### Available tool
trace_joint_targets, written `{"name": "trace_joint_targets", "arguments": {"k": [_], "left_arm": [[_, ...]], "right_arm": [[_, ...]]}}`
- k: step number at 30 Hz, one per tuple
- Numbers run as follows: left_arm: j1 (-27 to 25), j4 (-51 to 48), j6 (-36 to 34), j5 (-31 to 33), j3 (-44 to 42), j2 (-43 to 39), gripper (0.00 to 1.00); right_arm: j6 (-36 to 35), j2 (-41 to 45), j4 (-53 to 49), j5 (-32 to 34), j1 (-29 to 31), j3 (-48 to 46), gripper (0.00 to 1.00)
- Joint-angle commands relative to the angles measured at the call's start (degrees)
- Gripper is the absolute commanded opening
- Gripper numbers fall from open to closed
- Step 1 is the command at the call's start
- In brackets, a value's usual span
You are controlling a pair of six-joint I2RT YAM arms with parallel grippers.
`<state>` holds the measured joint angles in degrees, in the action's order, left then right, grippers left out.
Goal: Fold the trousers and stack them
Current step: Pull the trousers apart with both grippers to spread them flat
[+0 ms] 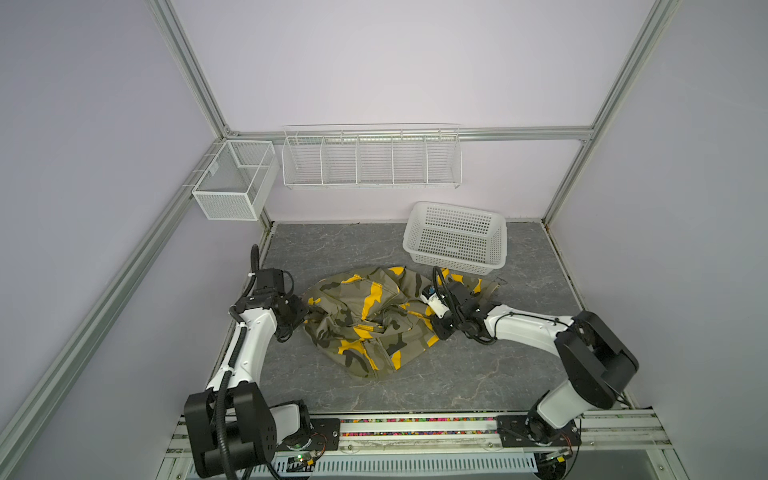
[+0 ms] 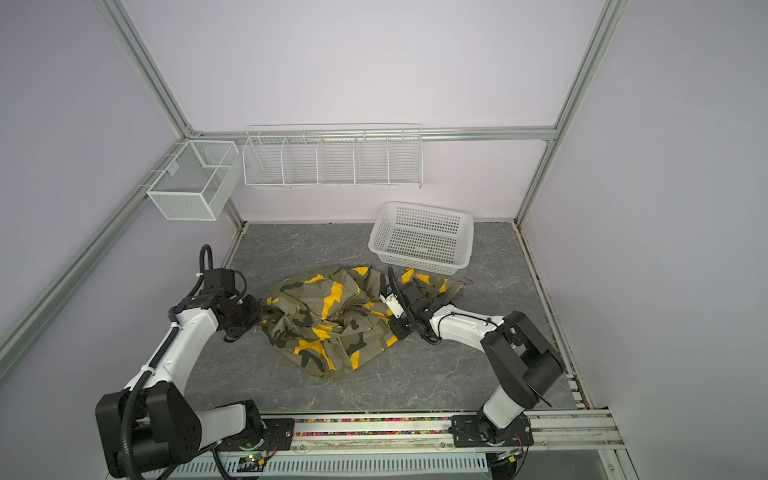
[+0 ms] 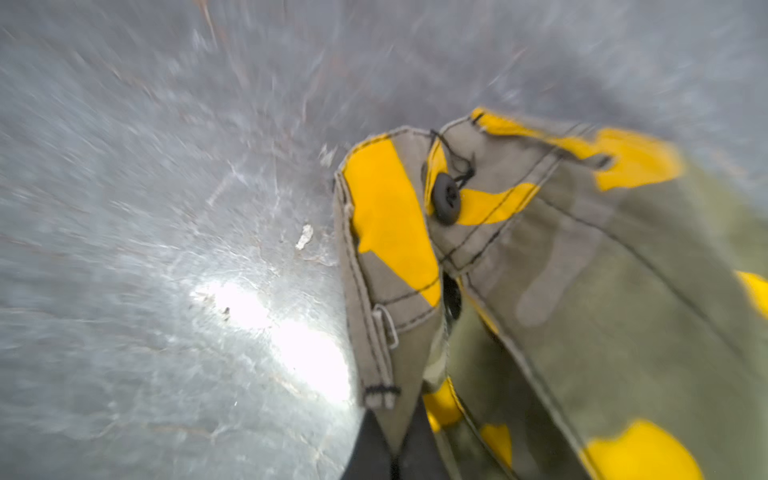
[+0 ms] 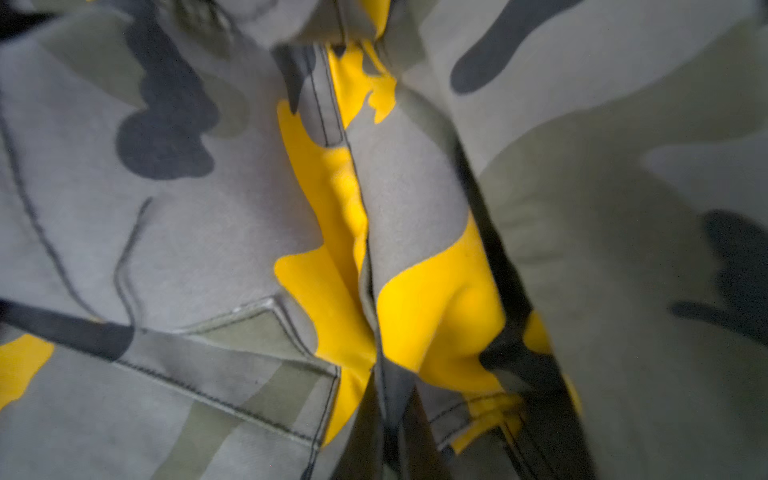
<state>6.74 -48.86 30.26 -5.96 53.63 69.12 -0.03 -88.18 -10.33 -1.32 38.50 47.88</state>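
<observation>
Crumpled camouflage trousers [image 1: 370, 320] are lying mid-table [image 1: 457, 374], just in front of a white basket [image 1: 455, 237]. The left gripper [image 3: 392, 449] is pinching their waistband edge. The right gripper [image 4: 388, 440] is clamping a fold opposite.

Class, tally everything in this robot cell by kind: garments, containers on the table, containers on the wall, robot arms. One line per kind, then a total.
Camouflage trousers: 1
White plastic basket: 1
Wall-mounted wire containers: 2 (mesh box, divided rack)
Robot arms: 2 (left arm, right arm)
Total: 6
</observation>
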Motion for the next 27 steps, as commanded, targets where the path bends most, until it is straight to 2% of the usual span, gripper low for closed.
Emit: {"name": "trace_joint_targets", "arguments": {"k": [1,7,10,13,17,20,23,27], "left_arm": [[-1.7,-9.9,-3.3,4.1,8.2,-3.4,0.0],[-10.2,-21.9,-4.8,11.5,24.2,-1.2,0.0],[-15.8,-26.1,-4.8,15.5,32.6,2.0,0.0],[-19.7,-27.1,-5.0,16.9,36.2,5.5,0.0],[-21.3,-22.0,-5.2,13.6,31.6,9.3,0.03],[-21.6,-15.6,-5.6,11.5,24.7,12.9,0.07],[-21.5,-10.5,-6.0,9.6,21.8,17.9,0.11],[-21.6,-5.8,-6.2,8.3,21.7,24.2,0.28]], "right_arm": [[1.3,9.9,-7.9,1.9,-2.1,1.2,0.07],[-1.3,25.6,-21.9,8.0,-5.7,11.0,0.07],[-4.7,29.7,-28.1,11.6,-7.3,17.2,0.07],[-8.3,31.3,-32.8,15.4,-7.7,21.5,0.06],[-8.3,30.9,-33.2,15.5,-9.0,17.8,0.06],[-4.5,29.9,-27.1,11.7,-10.0,10.1,0.06],[-1.3,26.3,-23.3,10.4,-10.2,5.0,0.07],[2.3,21.2,-16.0,9.5,-12.1,-0.6,0.07]]}}
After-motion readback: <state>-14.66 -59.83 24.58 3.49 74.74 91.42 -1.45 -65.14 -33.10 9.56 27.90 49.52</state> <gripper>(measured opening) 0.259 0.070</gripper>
